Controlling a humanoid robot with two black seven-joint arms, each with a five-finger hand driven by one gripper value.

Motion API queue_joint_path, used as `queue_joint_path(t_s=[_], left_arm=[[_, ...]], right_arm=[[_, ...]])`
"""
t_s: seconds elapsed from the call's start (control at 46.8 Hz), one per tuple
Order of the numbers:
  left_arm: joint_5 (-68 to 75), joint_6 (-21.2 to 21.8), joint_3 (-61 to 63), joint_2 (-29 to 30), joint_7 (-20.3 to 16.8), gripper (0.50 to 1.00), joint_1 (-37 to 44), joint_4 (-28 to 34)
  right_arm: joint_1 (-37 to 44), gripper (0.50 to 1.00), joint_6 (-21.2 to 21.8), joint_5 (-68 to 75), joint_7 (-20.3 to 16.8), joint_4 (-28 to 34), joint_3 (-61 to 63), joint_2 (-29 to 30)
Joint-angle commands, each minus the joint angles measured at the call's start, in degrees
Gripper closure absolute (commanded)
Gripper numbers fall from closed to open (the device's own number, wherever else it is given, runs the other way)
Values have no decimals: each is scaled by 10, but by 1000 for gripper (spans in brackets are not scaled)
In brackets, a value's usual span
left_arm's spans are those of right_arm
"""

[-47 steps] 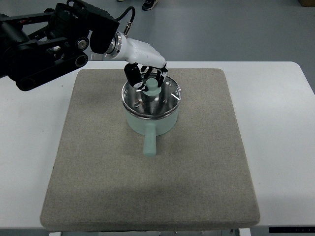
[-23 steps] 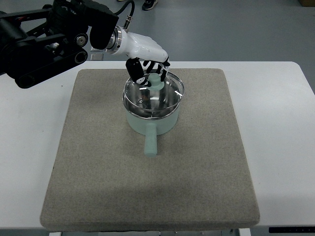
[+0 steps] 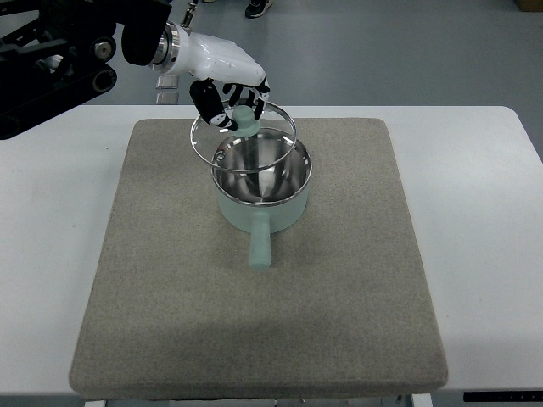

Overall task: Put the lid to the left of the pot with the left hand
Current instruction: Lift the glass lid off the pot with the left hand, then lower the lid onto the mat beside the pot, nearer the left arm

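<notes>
One hand is doing all the work here: the left hand [image 3: 227, 80], white-shelled with dark fingers [image 3: 204, 100], reaches in from the far left on its black arm [image 3: 59, 47]. Those fingers are curled down tight around the pale green knob [image 3: 246, 119] of the lid [image 3: 244, 137], so it has a firm hold. The lid, clear glass in a metal ring, hangs in the air, tilted, clear of the pot [image 3: 260, 186]. It sits over the pot's far-left edge, its near rim overlapping the pot's open mouth from where I stand.

The pot is mint green outside, shiny steel within, and open to view. It rests on the far half of a grey felt mat [image 3: 254, 322], with its stubby green handle [image 3: 258, 244] pointing straight toward the near side. The mat covers most of a white table [image 3: 484, 254]. To the left of the pot the mat lies bare and flat. Beyond the table's far edge there is grey floor, and a dark shoe [image 3: 259, 8] shows at the very top.
</notes>
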Motion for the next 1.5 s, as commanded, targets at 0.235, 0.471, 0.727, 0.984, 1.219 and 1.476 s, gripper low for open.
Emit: queue_joint_path(t_s=[0.235,0.471,0.727,0.984,1.219,1.476], left_arm=[[1,11,1,91,-1,1000,14,-2],[18,83,1,126,-2,1000,83,-2],[26,123,0,127,-2,1000,145,1],[32,153,1,125,-2,1000,183,4],[41,207,9,125,-2,1000,205,5],[41,220,12,119,-3,797,223,7]], right_arm=[[-1,576,0,0,0,0,0,0],[-1,576,0,0,0,0,0,0],[0,576,0,0,0,0,0,0],[0,576,1,0,-1,0,0,0],[0,576,0,0,0,0,0,0],[0,576,0,0,0,0,0,0]])
